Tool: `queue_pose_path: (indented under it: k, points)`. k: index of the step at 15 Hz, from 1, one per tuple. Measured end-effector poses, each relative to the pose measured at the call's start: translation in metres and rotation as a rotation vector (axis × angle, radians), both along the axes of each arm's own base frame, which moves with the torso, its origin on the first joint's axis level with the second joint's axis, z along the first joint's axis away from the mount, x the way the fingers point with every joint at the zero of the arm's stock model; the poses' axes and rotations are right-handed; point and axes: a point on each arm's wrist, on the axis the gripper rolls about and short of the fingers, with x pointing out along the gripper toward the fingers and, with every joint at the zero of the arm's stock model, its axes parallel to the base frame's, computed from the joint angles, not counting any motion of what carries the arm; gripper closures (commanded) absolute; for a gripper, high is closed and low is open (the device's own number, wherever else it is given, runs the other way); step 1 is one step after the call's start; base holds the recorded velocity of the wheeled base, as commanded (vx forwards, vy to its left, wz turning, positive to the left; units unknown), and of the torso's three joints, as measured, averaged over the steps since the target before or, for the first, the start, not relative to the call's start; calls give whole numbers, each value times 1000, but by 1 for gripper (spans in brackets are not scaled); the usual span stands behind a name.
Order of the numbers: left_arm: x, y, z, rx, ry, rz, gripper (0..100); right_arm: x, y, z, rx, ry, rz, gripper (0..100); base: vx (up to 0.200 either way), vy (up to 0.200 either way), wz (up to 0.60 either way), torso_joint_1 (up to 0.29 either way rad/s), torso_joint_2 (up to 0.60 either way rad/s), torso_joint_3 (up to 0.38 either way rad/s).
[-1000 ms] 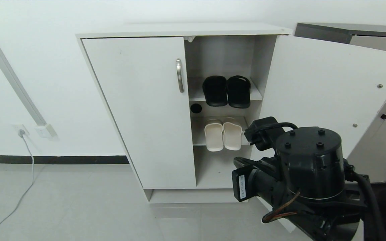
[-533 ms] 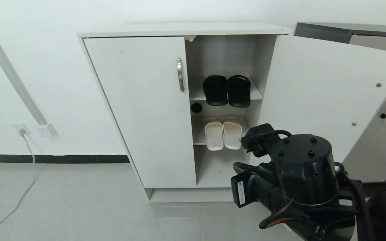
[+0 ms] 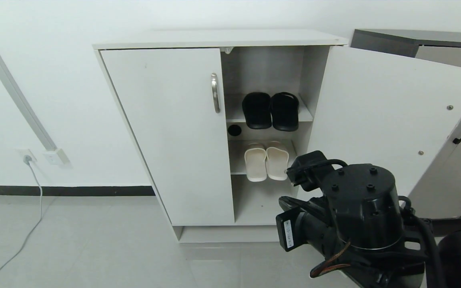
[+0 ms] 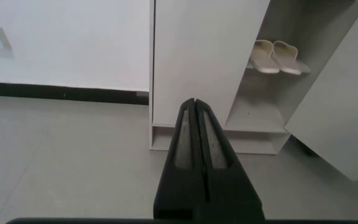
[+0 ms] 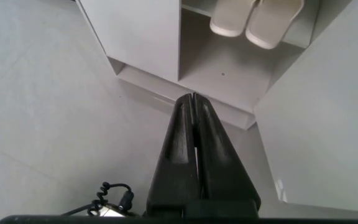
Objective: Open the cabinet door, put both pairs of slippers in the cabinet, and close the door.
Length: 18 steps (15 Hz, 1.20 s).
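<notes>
the white cabinet (image 3: 218, 37) stands against the wall with its right door (image 3: 382, 116) swung wide open and its left door (image 3: 170, 132) shut, a metal handle (image 3: 214, 93) upright along that door's inner edge. both pairs of slippers are inside, in the open right half: the black slippers (image 3: 270, 111) sit side by side on the upper shelf, and the white slippers (image 3: 266, 162) sit side by side on the shelf below, their near ends just over the shelf's front edge. a round dark hole (image 3: 234, 129) shows in the back panel between the two shelves. the right arm (image 3: 358, 208) is low in front of the open door's lower corner. the right gripper (image 5: 194, 98) points forward toward the cabinet's base, its two fingers pressed together with nothing between them. the left gripper (image 4: 195, 102) is likewise closed on nothing, fingers flat against each other, held over the floor in front of the shut door and apart from it. a wall socket (image 3: 24, 157) with a grey cable (image 3: 39, 200) plugged in sits left of the cabinet, and a grey cupboard (image 3: 450, 52) stands just beside the open door.
</notes>
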Motion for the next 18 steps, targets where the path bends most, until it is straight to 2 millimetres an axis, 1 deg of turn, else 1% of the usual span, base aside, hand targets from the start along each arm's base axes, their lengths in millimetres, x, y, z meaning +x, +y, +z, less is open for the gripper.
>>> queue_pose_path:
  k: [4, 8, 13, 18]
  points:
    - [0, 0, 0, 0, 2, 0, 100, -1, 1, -1, -4, 2, 4, 100, 0, 0, 0, 44, -490, -369]
    - [0, 0, 0, 0, 3, 0, 100, 0, 0, -1, -6, 3, -1, 100, 0, 0, 0, 117, -470, -354]
    - [0, 0, -1, 0, 3, -3, 100, 0, 0, -1, -5, 3, 0, 100, 0, 0, 0, 143, -467, -324]
    - [0, 0, 0, 0, 3, -3, 100, 0, 0, -2, -8, 5, 0, 100, 0, 0, 0, 185, -490, -312]
